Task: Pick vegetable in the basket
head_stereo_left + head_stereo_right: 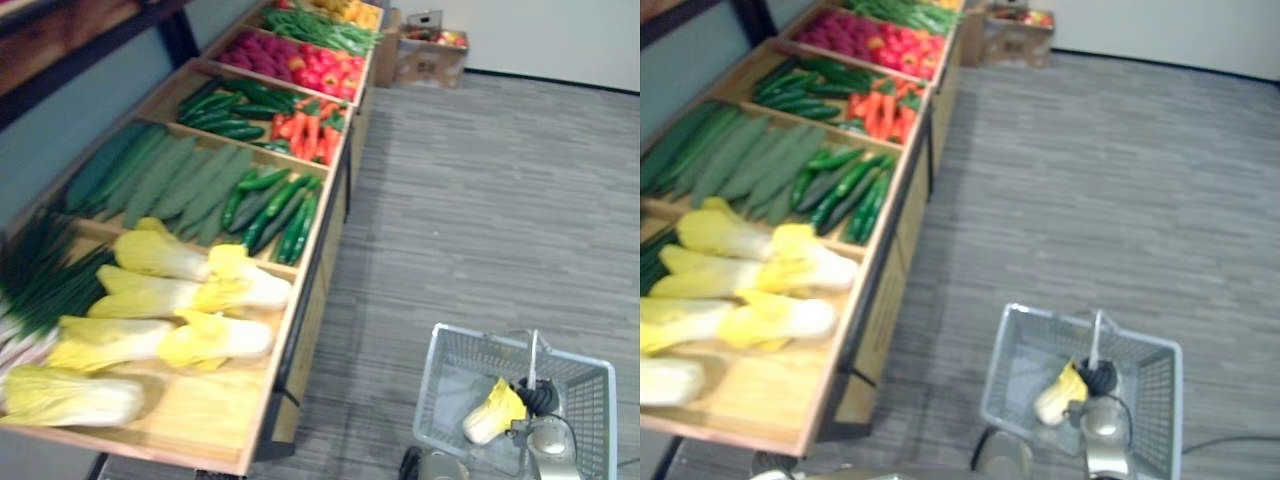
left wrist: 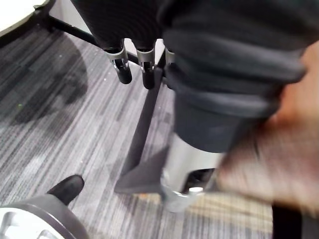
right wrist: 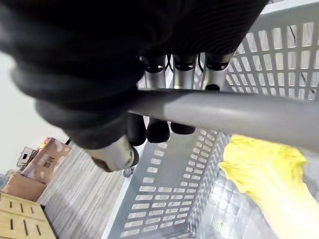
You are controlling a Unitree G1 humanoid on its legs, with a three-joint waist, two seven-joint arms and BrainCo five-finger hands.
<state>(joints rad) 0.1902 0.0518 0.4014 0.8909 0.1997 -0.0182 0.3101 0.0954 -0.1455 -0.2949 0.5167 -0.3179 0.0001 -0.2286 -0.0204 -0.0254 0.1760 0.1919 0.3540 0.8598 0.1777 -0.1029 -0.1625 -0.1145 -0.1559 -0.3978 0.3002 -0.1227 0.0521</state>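
Napa cabbage (image 1: 492, 412) (yellow-leaved, pale-stemmed): laid on the bottom of the grey slotted basket (image 1: 583, 392). The basket's handle (image 3: 249, 117) is clasped by the right hand (image 3: 159, 128), fingers curled round it. The left hand (image 2: 145, 69) is held above the carpet (image 2: 60, 124), fingers relaxed, nothing gripped.

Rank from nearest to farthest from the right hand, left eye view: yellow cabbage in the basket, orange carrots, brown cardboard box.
1. Yellow cabbage, in the grey mesh basket the right hand holds.
2. Orange carrots, shelf bin, left.
3. Brown cardboard box, far floor.
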